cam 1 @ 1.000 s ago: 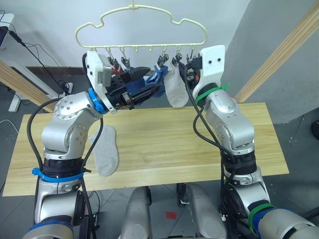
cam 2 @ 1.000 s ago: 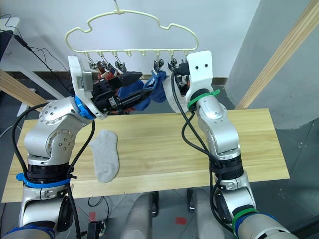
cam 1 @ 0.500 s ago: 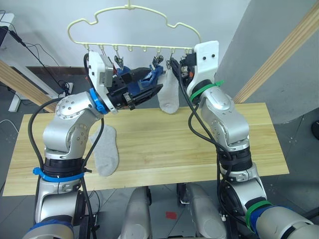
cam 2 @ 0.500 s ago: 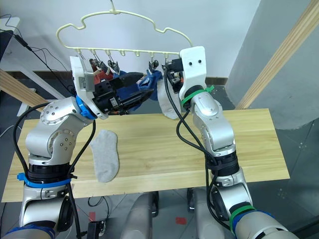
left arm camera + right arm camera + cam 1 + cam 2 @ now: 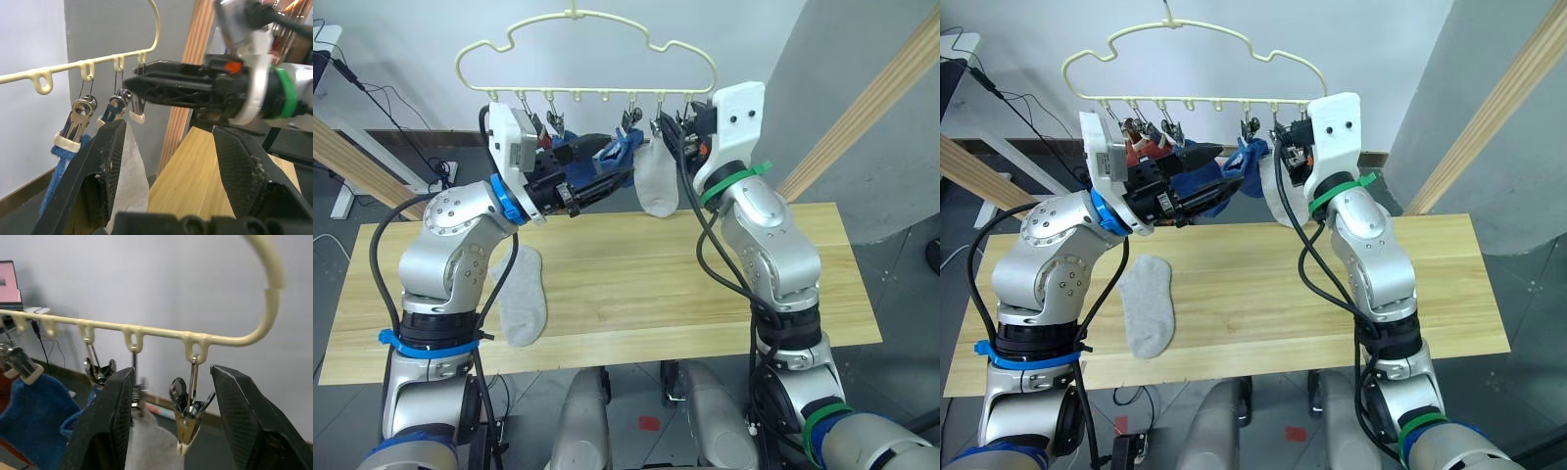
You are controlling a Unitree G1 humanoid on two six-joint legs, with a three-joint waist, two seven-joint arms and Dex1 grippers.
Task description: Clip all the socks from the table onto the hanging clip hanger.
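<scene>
One grey sock (image 5: 520,297) lies flat on the table (image 5: 636,274) at 9 o'clock; blue socks (image 5: 597,162) and another grey sock (image 5: 656,179) hang clipped on the clip hanger (image 5: 587,49) at 12. Left gripper (image 5: 168,161) and right gripper (image 5: 171,421) both stand part open, holding nothing, up beside the clips (image 5: 188,423).

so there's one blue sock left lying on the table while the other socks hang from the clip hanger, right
Not quite: the sock left lying on the table is light grey, not blue, as the left eye view shows. The rest holds: the other socks, a blue one among them, hang from the clip hanger.
</scene>
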